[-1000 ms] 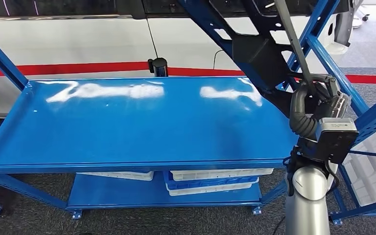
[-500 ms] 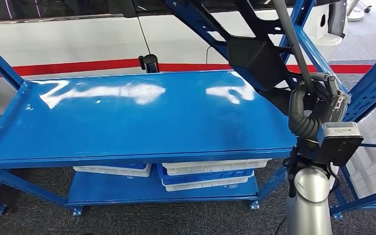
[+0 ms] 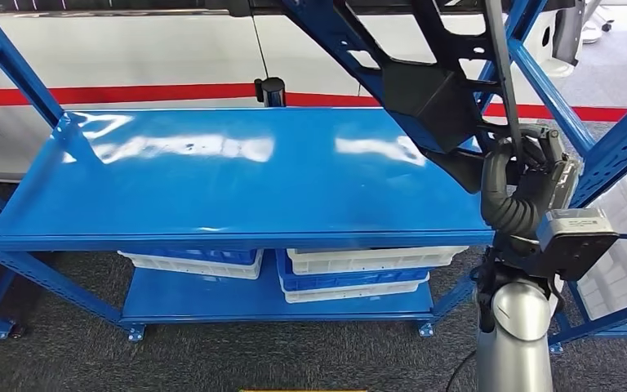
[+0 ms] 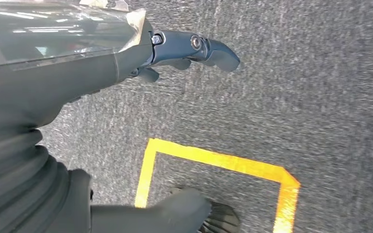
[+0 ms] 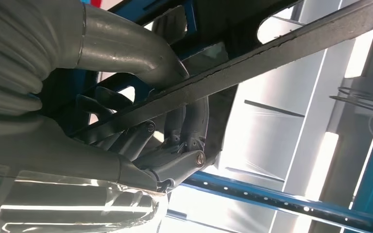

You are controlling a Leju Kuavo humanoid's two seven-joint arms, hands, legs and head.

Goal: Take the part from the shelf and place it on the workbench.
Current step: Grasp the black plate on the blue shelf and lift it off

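Above blue shelf [image 3: 237, 175]: right robot hand [image 3: 531, 167] grips black part [image 3: 429, 94] (ribbed, cut-outs); left robot hand [image 4: 175, 53] released.

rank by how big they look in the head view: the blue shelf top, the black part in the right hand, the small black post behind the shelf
1. blue shelf top, by far the largest.
2. black part, though it sits nearer the camera and runs out of frame, so its look may mislead.
3. small black post, smallest.

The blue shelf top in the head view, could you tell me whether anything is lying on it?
No, the blue shelf top is bare, showing nothing but light reflections on its surface.
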